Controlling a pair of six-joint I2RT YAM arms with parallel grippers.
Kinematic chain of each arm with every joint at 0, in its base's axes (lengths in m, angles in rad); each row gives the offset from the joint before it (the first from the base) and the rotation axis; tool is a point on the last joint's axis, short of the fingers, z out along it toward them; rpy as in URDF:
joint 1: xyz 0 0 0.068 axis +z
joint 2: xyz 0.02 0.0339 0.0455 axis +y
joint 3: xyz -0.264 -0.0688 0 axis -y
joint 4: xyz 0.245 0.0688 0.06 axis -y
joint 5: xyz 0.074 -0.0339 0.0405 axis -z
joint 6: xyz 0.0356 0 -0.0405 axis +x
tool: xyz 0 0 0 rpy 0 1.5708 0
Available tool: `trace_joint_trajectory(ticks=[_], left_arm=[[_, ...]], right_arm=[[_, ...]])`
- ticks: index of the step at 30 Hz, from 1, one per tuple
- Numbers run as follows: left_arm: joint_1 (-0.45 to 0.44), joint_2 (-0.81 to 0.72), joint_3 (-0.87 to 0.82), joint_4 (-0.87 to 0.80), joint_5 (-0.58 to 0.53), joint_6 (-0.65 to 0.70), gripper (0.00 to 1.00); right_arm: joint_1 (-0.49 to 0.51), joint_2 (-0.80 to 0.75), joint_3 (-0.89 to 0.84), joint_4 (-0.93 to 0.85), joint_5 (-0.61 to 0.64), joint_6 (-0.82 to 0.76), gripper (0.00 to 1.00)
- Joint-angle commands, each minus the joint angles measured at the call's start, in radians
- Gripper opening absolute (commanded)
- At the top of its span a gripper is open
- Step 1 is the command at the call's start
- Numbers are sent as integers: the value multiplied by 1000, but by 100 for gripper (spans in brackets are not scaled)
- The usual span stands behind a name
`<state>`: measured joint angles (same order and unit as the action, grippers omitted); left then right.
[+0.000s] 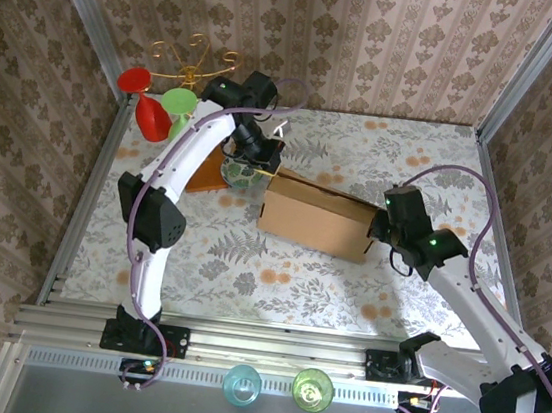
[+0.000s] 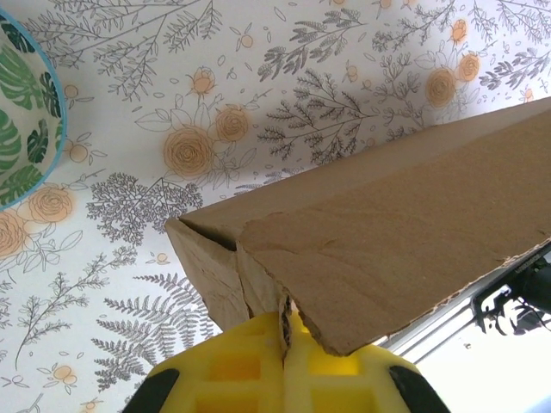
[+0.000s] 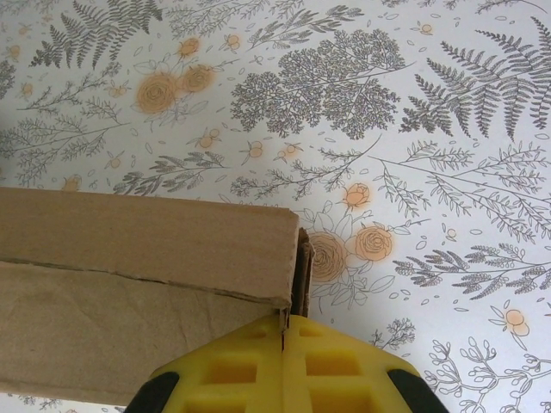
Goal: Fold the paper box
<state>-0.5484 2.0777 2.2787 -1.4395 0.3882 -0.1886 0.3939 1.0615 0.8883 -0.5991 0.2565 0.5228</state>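
Left claw (image 1: 264, 163) first: it hangs from its arm at the far left corner of the paper box (image 1: 315, 216). From its own wrist camera the left claw (image 2: 286, 342) has its yellow pads (image 2: 232, 370) pressed tight together, and a ragged edge of cardboard at the box's corner runs down into the seam between them, so it looks pinched on that corner. Just left of it sits a bowl (image 1: 243, 174) with a green leaf pattern and a blue rim, and beside the bowl an orange-brown board (image 1: 206, 184) lies half under the arm. The bowl (image 2: 17, 112) also peeks in at the left edge of the wrist view.

Mid-table, the box stands as a long closed brown shape on the flowered tablecloth (image 1: 364, 147), set slightly askew, its right end nearer the arms' bases. Seen from the left wrist, the box (image 2: 413, 232) shows a broad plain face with a folded end panel at the corner.

On the right, the right claw (image 1: 376, 229) meets the box's right end. From its wrist, the box (image 3: 129, 284) ends right above the right claw (image 3: 282, 344) — the pads there are closed together too, with the thin corner edge seeming to be caught between them, though I cannot be sure how much cardboard is gripped.
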Motion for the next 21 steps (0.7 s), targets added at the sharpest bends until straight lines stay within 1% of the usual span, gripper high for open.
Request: trace_joint_trajectory(ticks=[1, 12, 16, 21], left_arm=[[5, 10, 34, -53, 54, -12, 0], [22, 42, 80, -112, 101, -55, 0], [22, 48, 90, -125, 102, -68, 0], [22, 44, 88, -112, 101, -85, 0]], right_arm=[[13, 17, 25, -43, 12, -9, 0], [13, 46, 38, -53, 17, -24, 0], [13, 61, 54, -64, 23, -30, 0], [13, 78, 81, -71, 2, -26, 0]])
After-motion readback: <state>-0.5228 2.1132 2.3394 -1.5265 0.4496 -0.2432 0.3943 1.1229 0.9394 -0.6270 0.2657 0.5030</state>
